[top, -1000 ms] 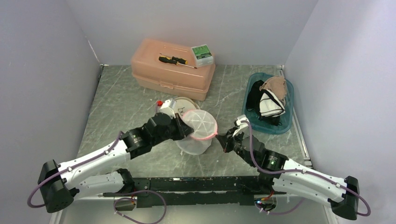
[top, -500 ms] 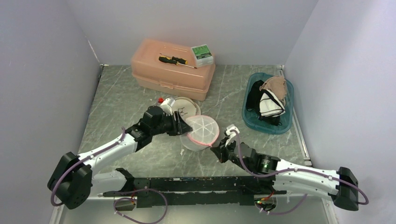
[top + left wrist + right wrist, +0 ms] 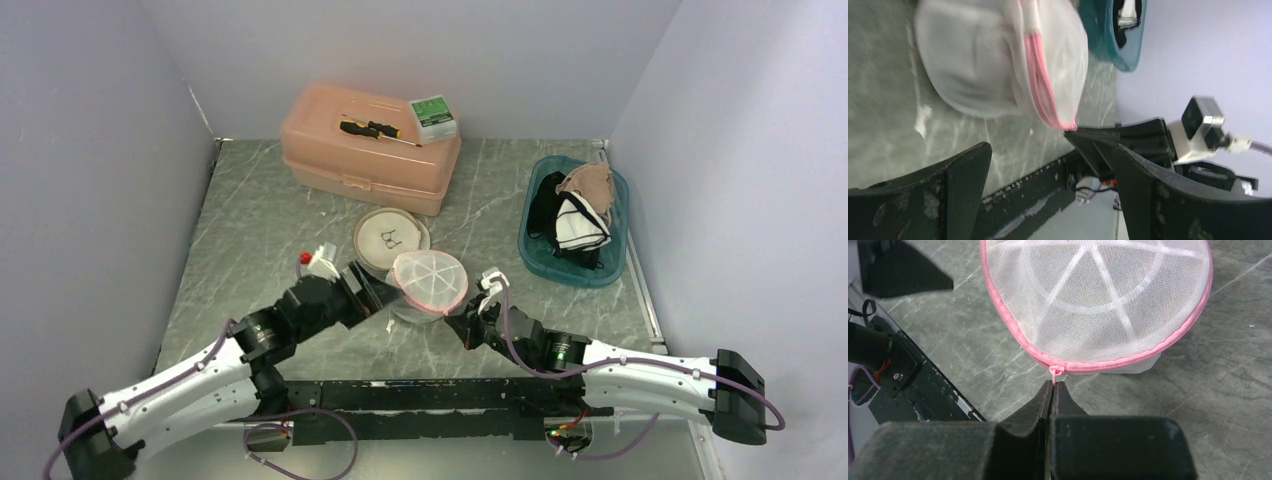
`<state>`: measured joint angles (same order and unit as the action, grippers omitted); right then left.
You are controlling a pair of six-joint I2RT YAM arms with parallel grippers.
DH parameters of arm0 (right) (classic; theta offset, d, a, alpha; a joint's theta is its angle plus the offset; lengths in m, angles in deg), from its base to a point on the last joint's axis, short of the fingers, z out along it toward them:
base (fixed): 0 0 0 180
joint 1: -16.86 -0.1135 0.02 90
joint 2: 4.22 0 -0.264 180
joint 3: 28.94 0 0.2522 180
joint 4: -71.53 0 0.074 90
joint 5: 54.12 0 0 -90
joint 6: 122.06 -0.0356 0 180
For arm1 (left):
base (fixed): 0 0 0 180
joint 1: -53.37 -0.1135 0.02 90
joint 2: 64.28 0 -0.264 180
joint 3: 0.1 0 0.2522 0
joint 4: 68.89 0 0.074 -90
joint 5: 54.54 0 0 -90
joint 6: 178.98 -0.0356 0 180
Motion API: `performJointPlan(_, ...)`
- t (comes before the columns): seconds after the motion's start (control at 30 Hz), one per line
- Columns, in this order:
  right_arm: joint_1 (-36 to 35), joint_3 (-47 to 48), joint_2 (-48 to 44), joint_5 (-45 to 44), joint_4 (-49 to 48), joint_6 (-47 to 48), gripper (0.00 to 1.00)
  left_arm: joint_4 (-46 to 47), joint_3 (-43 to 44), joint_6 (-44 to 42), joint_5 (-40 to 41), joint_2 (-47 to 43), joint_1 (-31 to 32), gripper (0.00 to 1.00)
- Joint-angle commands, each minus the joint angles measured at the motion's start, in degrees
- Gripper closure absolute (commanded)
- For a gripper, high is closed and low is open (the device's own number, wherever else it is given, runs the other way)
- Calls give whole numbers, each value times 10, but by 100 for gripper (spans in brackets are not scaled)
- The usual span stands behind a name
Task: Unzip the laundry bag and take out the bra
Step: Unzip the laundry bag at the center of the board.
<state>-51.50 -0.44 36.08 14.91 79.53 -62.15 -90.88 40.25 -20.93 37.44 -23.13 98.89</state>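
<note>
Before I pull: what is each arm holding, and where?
Right fingers pinch the zipper pull of the bag; left fingers open, holding nothing.

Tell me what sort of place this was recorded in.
Probably a lab test booth: plain walls box in a marble-look table, two robot arms sit at its near edge, and a toolbox and tub of clothes look like props.

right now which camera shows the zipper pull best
Right wrist: the pink zipper pull sits centre frame, pinched at the tips of the shut right tool. Left wrist shows the zipper edge-on, the pull blurred. Top external shows it too small to make out.
</note>
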Motion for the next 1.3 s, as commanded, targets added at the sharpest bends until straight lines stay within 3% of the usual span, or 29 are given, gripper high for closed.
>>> performJointPlan(0.0, -2, 9, 18, -20, -45, -5, 100, -52, 23, 149, 179, 30, 144, 5)
performJointPlan(0.1, -2, 15, 36, -21, -48, -2, 100, -56, 72, 177, 233, 105, 211, 5)
performJointPlan(0.3, -3, 17, 36, -19, -45, -3, 100, 2, 113, 189, 245, 230, 220, 5)
performJointPlan(0.5, -3, 14, 19, -12, -34, -2, 100, 8, 127, 189, 269, 264, 219, 30)
performJointPlan(0.8, -3, 12, 29, 2, -45, 0, 100, -7, 135, 191, 276, 276, 201, 52)
performJointPlan(1.03, -2, 10, 21, -3, -37, -4, 100, -22, 144, 180, 253, 291, 175, 79)
performJointPlan(1.13, -2, 8, 9, -16, -19, -12, 100, -31, 142, 174, 253, 279, 169, 96)
performJointPlan(1.27, 0, 12, 7, -72, 19, -29, 100, -25, 132, 147, 245, 245, 161, 97)
